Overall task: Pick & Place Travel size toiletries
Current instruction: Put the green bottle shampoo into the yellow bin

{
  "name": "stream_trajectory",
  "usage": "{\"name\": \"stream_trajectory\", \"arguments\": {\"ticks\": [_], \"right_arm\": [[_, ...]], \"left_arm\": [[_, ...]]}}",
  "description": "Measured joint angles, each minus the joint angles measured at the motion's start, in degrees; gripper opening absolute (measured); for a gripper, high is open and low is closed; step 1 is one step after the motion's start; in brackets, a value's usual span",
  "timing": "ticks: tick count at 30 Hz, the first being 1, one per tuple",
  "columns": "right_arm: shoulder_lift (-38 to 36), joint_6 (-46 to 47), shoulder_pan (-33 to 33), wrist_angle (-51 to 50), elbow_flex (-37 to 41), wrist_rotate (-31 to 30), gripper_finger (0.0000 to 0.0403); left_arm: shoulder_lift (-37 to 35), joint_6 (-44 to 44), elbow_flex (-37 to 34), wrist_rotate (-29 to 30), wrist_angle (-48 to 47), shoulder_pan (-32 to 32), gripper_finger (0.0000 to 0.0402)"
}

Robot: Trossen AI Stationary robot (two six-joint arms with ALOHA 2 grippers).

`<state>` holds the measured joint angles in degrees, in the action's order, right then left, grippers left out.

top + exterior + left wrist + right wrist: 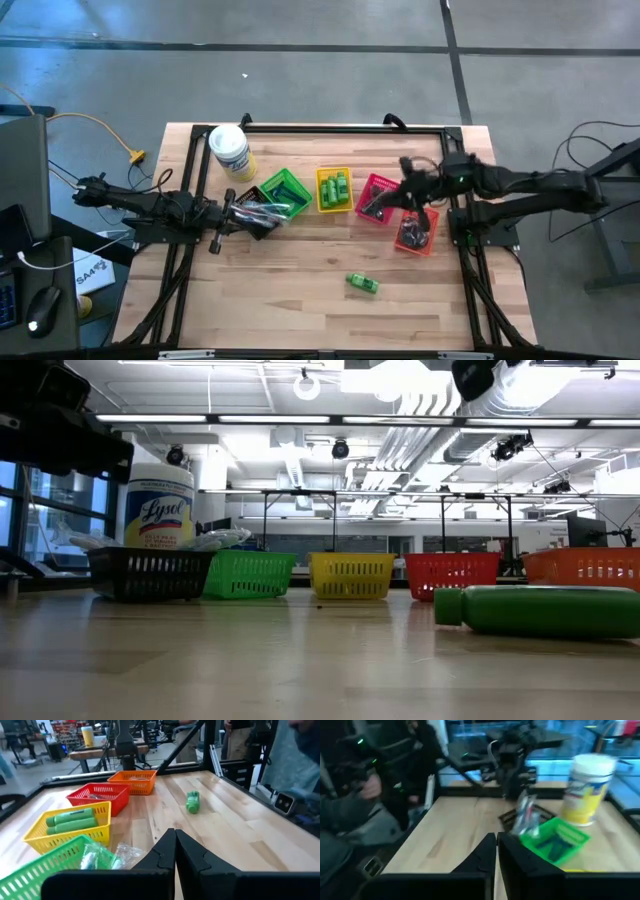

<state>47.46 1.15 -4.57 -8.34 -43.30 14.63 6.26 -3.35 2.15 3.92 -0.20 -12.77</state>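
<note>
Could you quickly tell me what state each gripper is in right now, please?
Left gripper: shut, holding nothing, by the black basket.
Right gripper: shut, holding nothing, above the red basket.

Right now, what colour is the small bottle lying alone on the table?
The lone mini bottle is bright green; the low view shows it best.

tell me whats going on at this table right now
A two-arm robot is sorting travel toiletries into a row of small baskets. The left end effector is over the black basket, its fingers shut. The right end effector hangs over the red basket, also shut and apparently holding nothing. Green mini bottles already lie in the yellow basket, and one green mini bottle lies loose on the table, away from both arms.
</note>
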Motion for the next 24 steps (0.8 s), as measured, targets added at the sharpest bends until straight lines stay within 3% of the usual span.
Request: {"name": "stream_trajectory", "arguments": {"ticks": [5,11,24], "right_arm": [[-0.18,2.04,4.52,17.37,11.39,-5.02,0.0007],[-0.89,3.58,7.19,37.14,25.06,-10.76,0.0006],[-6.87,6.66,7.59,61.11,42.85,-8.76,0.0004]], "left_arm": [[0.00,5.42,0.02,-0.07,-0.16,0.00,0.0000],[0.00,5.26,0.11,-0.11,-0.88,0.01,0.0000],[-0.01,2.45,0.20,-0.14,-2.16,0.01,0.0000]]}}
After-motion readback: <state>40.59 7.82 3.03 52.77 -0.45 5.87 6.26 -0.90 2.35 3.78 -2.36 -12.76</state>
